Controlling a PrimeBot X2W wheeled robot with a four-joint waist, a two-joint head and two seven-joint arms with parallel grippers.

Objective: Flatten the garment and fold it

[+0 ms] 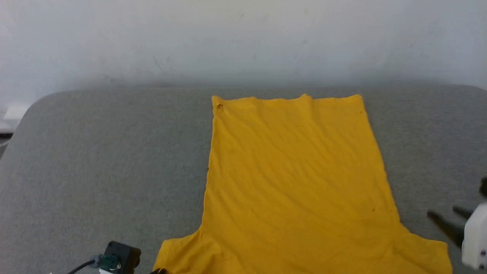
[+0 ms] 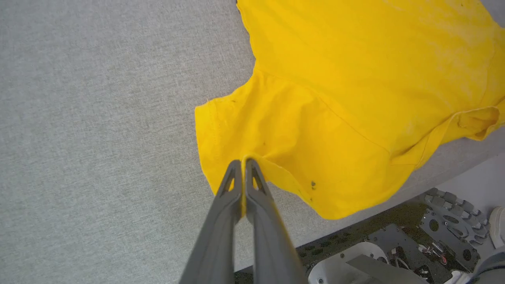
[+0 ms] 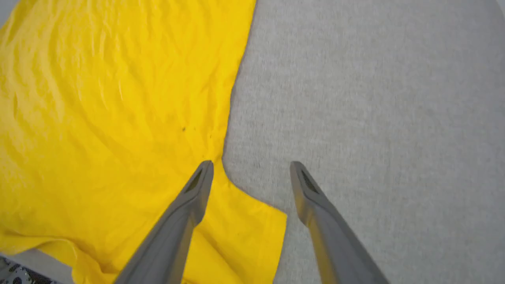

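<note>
Garment [image 1: 296, 182] lies plain side up on the grey table [image 1: 95, 163], bottom edge far, sleeves near the robot, lightly rippled. Left gripper [image 2: 243, 162] is pinched tight on the left sleeve [image 2: 236, 130] edge. Right gripper [image 3: 251, 165] stands wide apart over the right sleeve [image 3: 244, 236], gripping nothing. The step looks like smoothing before the fold. To do it well, the right should pinch its sleeve edge to match, then both pull outward evenly and low, so ripples run out without bunching.
</note>
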